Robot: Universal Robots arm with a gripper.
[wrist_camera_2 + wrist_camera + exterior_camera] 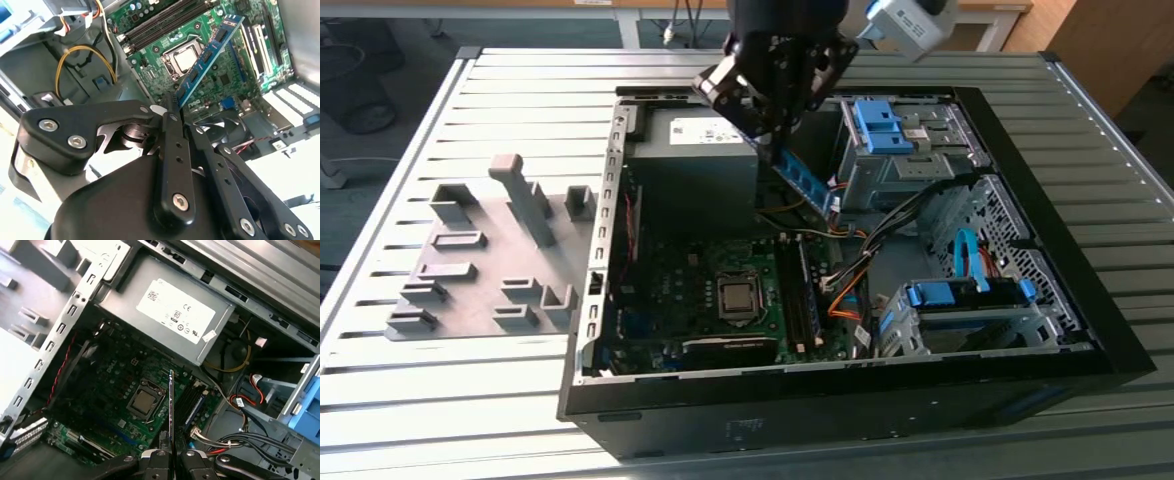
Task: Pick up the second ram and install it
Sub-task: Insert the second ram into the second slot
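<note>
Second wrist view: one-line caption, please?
End effector holds the RAM above the motherboard in the open case.

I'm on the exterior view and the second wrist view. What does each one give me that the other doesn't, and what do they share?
Exterior view alone: the grey plastic holder blocks on the slatted metal table, beside the open black computer case at the exterior view's left.

Second wrist view alone: the looped yellow cable.

Shared: the black gripper shut on the thin blue-green memory board, held above the green motherboard.
</note>
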